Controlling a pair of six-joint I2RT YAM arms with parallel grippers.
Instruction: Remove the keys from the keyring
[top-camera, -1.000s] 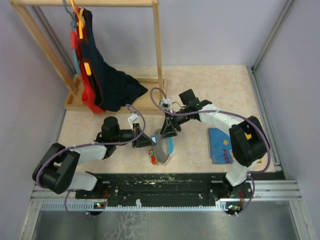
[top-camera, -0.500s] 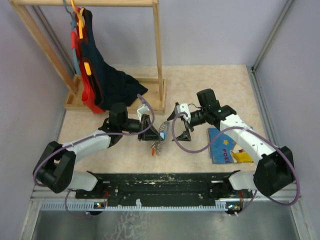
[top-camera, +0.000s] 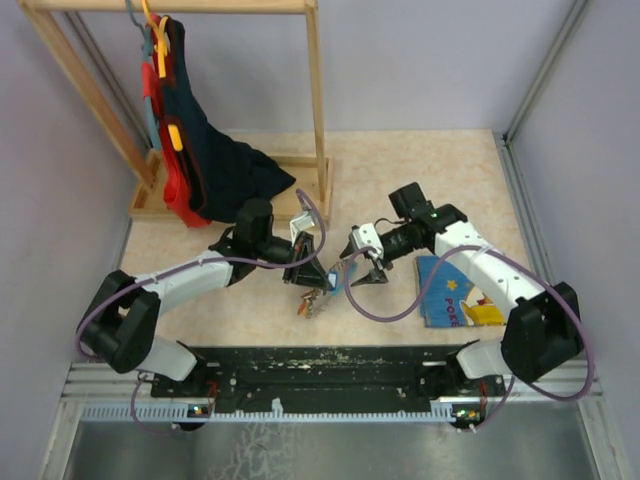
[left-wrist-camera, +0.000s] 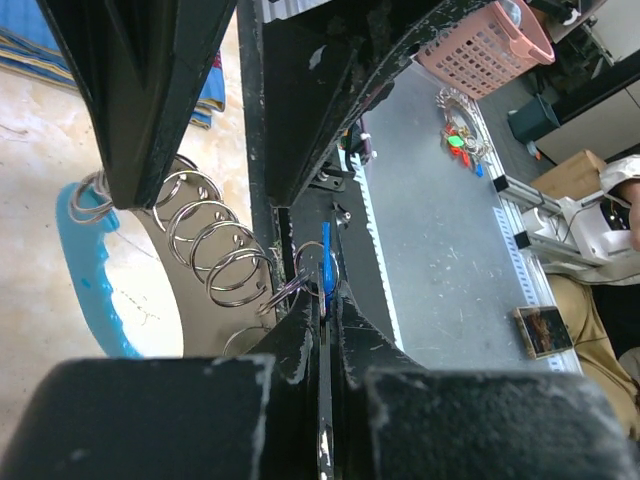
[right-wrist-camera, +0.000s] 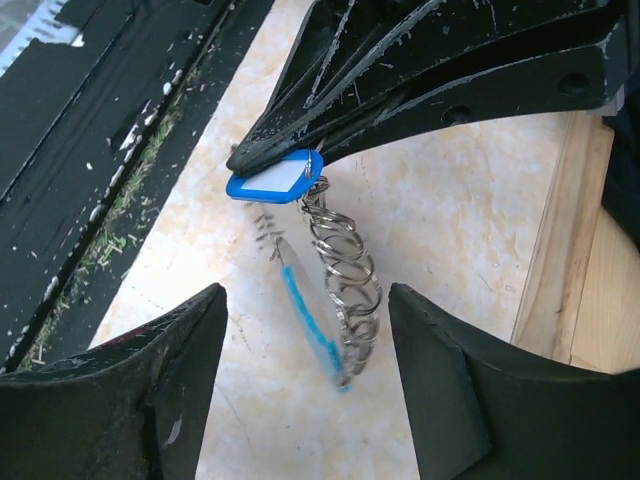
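Beige marbled table (top-camera: 420, 170) inside lilac walls (top-camera: 420, 60); my left fingers (right-wrist-camera: 420, 90) pinch a blue plastic key (right-wrist-camera: 272, 180) tag, right fingers (right-wrist-camera: 150, 380) spread wide.

Pale lilac walls (top-camera: 430, 60) closed in a beige marbled tabletop (top-camera: 430, 170). A light wooden clothes rack (top-camera: 317, 100) stood at the far left, holding dark navy and red garments (top-camera: 215, 165). A scuffed black rail (top-camera: 330, 362) ran along the near edge
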